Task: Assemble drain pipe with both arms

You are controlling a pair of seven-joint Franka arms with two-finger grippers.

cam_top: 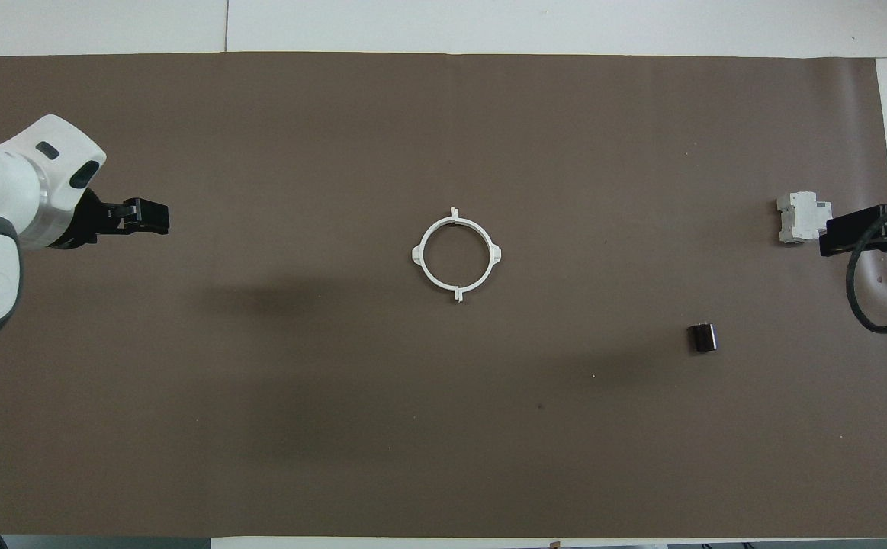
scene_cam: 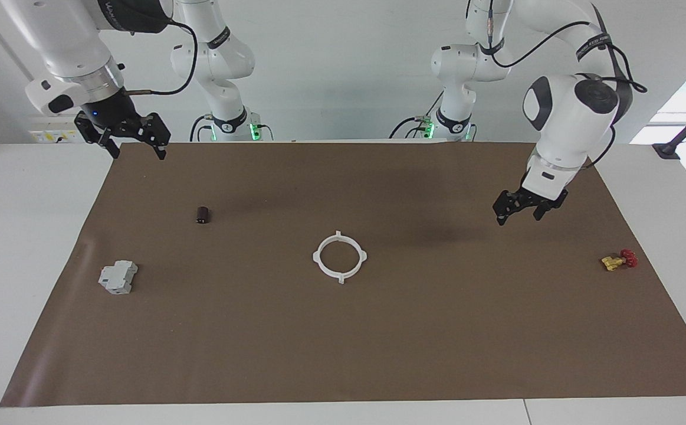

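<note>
The drain pipe (scene_cam: 340, 257) lies mid-mat as a closed white ring with four tabs. The left gripper (scene_cam: 521, 213) and the right gripper (scene_cam: 133, 144) hang over the mat, fingers spread, holding nothing.

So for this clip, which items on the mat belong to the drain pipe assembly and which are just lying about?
Part of the job:
- drain pipe, a closed white ring mid-mat
- left gripper, open, raised
- right gripper, open, raised

Just lying about:
- grey box
- small dark cylinder
- brass valve with red handle
</note>
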